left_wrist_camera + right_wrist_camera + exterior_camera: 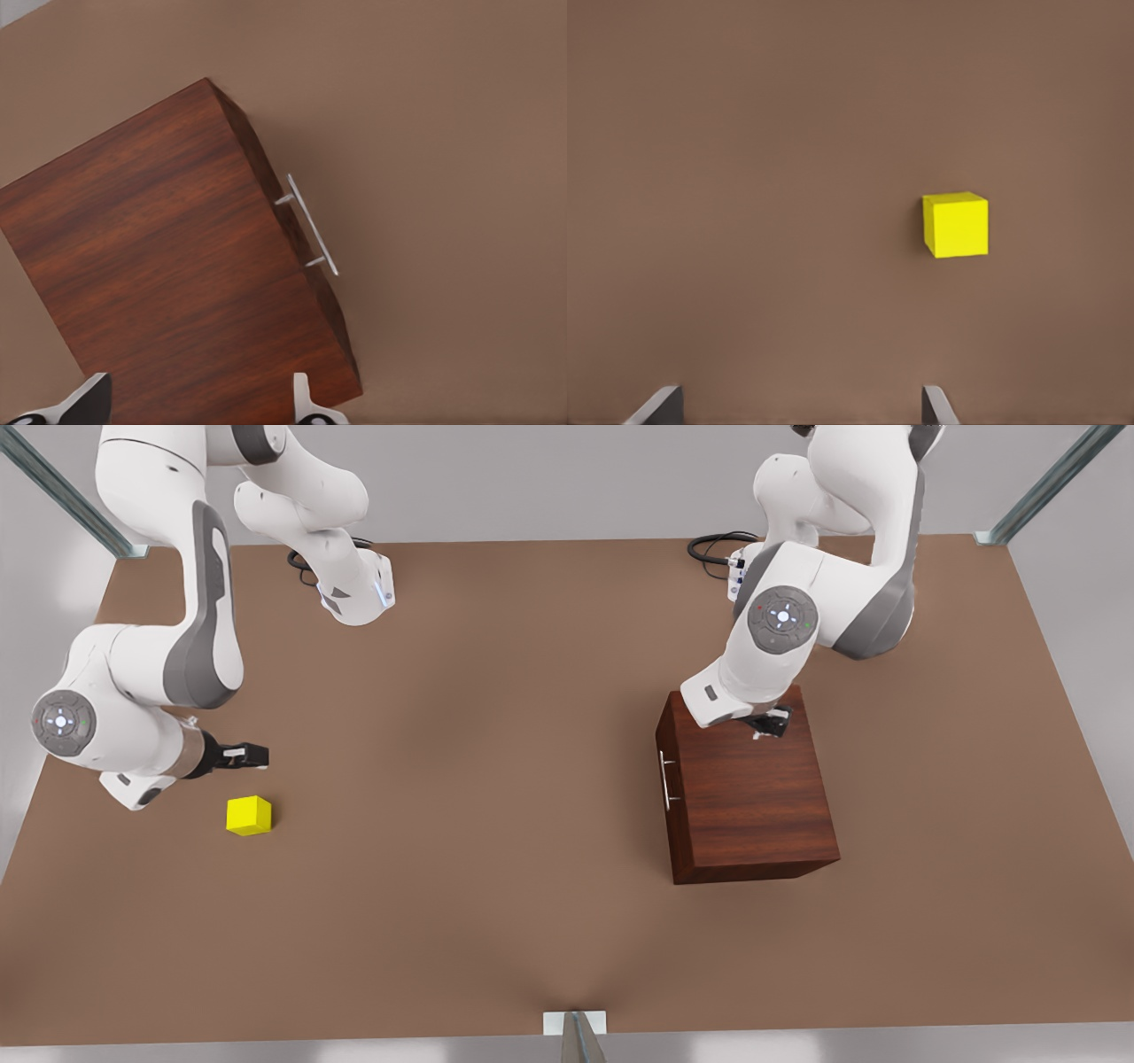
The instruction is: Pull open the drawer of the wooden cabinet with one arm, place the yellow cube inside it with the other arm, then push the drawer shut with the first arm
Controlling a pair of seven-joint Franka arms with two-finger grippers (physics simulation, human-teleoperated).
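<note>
Front view, brown table [496, 797], grey walls (metal struts [75, 505]).

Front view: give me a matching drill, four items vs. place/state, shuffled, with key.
1. yellow cube
2. drawer
3. left gripper
4. right gripper

A. open, above the wooden cabinet top
B. shut, silver handle untouched
C. open, over the table close to the cube
D. resting on the table, front view's left

Pairs: 1-D, 2-B, 3-A, 4-C
</note>
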